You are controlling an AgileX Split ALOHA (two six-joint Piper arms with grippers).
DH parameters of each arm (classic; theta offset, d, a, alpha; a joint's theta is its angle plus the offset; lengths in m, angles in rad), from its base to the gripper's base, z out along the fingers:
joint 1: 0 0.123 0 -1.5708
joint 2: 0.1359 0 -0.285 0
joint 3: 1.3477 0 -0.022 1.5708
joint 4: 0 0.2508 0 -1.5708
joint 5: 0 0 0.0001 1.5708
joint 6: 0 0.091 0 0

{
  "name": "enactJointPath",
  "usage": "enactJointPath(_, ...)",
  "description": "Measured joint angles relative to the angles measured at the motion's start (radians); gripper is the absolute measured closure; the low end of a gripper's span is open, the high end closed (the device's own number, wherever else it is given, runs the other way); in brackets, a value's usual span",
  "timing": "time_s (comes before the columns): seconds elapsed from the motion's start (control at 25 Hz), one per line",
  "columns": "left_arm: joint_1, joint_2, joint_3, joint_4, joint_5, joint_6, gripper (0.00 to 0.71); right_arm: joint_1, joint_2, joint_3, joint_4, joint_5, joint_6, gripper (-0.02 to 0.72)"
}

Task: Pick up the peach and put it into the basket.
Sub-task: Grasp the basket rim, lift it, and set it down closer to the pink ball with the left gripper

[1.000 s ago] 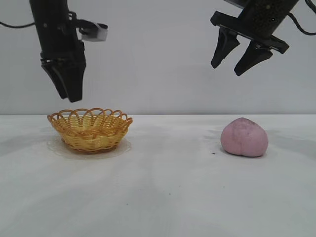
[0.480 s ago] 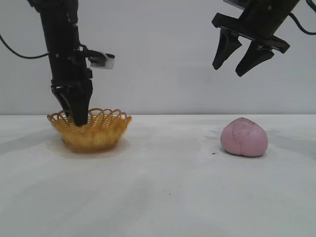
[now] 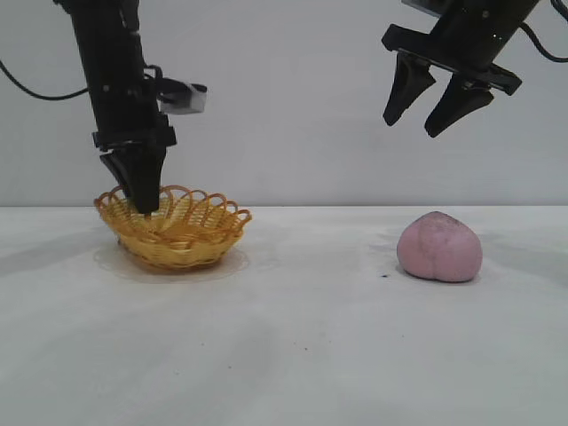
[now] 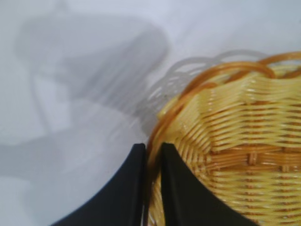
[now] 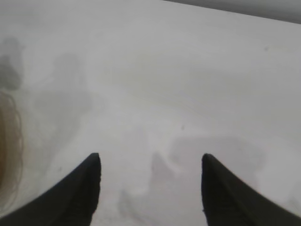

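Wicker, yellow-orange: 1 basket [image 3: 174, 229], shallow and oval with a looped rim, on the white table [image 3: 293, 346] at the exterior view's left, tipped a little with its left side raised. Item 2, the left gripper [image 3: 145, 202]: black, pointing down at the basket's left rim; in the left wrist view its 2 fingers [image 4: 123, 188] are pinched nearly together with a strand of the rim [image 4: 153, 155] between them, so it has the basket by its edge. Item 3, the peach [image 3: 439, 248]: dull pink, matte, creased, resting on the table at the right, well apart from the basket and touched by nothing. Item 4, the right gripper [image 3: 435, 111]: high above the table, roughly over the peach and slightly to its left, jaws spread wide and empty; its wrist view shows bare table between the fingers, with a faint pinkish smudge near the lower edge that may be the peach, though this is too vague to confirm. Step in hand, by judgement: the basket is being held or positioned by the left arm while the pick itself is not yet begun. Next move calls for the left gripper to pull the basket further right; only later is the right gripper to descend and centre its open jaws around the peach's widest part before closing. Handling note: the fruit is rounded, so an off-centre squeeze could let it roll or squirt aside.
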Motion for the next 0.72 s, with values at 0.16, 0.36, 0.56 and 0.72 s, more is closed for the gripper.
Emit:
enactJointPath(0.16,0.003,-0.015,-0.008,-0.074,0.021,-0.008,0.710,0.000,0.000,0.000,0.000,-0.001,0.000,0.305)
enactJointPath(0.36,0.029,-0.018,-0.010,-0.148,0.060,-0.008,0.710,0.000,0.000,0.000,0.000,-0.001,0.000,0.305)
enactJointPath(0.56,0.034,-0.018,-0.010,-0.163,0.076,-0.009,0.710,0.000,0.000,0.000,0.000,0.004,0.000,0.305)
enactJointPath(0.72,0.034,-0.018,-0.010,-0.172,0.088,-0.048,0.710,0.000,0.000,0.000,0.000,0.005,0.000,0.305)
